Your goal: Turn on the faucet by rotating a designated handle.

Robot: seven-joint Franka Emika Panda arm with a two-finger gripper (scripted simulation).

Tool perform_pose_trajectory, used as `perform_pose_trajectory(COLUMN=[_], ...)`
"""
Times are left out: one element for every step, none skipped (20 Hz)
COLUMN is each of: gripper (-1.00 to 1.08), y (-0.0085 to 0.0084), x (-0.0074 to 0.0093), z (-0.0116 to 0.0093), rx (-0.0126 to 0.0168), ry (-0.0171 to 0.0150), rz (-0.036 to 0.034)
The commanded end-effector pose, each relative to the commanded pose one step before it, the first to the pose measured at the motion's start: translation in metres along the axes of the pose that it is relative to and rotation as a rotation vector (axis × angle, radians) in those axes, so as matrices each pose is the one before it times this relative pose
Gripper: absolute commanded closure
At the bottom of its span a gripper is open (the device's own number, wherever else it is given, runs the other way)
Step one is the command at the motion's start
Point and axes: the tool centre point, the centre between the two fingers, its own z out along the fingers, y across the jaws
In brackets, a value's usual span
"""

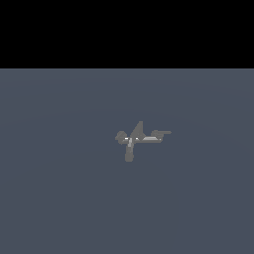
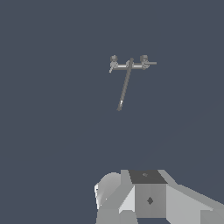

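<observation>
Wrist view shows only a blocky white and grey part of the arm's end, low in the picture, looking down from well above the faucet [image 2: 129,65]. The pincer's fingers are not visible in either view, so I cannot tell whether it is released or clenched, and nothing is seen touching it. The faucet is small and grey, sitting alone on the plain slate-blue tabletop [image 1: 59,198], well apart from the arm. From its crossbar a long thin spout runs toward the camera (in the exterior view it looks short and stubby). The handle [image 1: 159,133] sticks out toward the exterior view's right, roughly level. Behind the tabletop's far edge everything is black.
</observation>
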Motion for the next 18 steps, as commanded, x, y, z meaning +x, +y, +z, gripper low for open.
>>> perform_pose_trajectory(gripper=[1.08, 1.08, 1.08, 1.08, 1.08, 1.08, 1.08, 1.08, 1.08, 1.08, 1.08, 1.08, 1.08, 1.08, 1.08, 1.08, 1.08, 1.08], y=[0.00001, -0.00005, -0.00019, -0.00025, -0.00037, -0.00049, -0.00059, -0.00069, -0.0008, -0.0009, -0.00102, -0.00112, -0.00123, -0.00134, -0.00145, -0.00156, -0.00166, -0.00175], x=[0.0, 0.00014, 0.00042, 0.0007, 0.00098, 0.00126, 0.00154, 0.00183, 0.00211, 0.0024, 0.00269, 0.00298, 0.00328, 0.00358, 0.00388, 0.00417, 0.00444, 0.00469], z=[0.0, 0.00017, 0.00053, 0.00089, 0.00124, 0.00159, 0.00195, 0.00231, 0.00267, 0.00303, 0.00339, 0.00376, 0.00413, 0.0045, 0.00487, 0.00522, 0.00555, 0.00585], rx=[0.0, -0.00002, -0.00001, -0.00001, -0.00002, -0.00003, -0.00003, -0.00004, -0.00004, -0.00005, -0.00005, -0.00006, -0.00007, -0.00007, -0.00008, -0.00008, -0.00008, -0.00008], ry=[0.0, -0.00001, -0.00004, -0.00007, -0.00009, -0.00012, -0.00014, -0.00017, -0.00019, -0.00022, -0.00025, -0.00027, -0.0003, -0.00033, -0.00035, -0.00038, -0.0004, -0.00042], rz=[0.0, 0.00069, 0.00183, 0.00324, 0.00447, 0.00573, 0.00704, 0.00834, 0.00962, 0.01094, 0.01223, 0.01356, 0.01488, 0.01621, 0.01755, 0.01881, 0.01997, 0.02105])
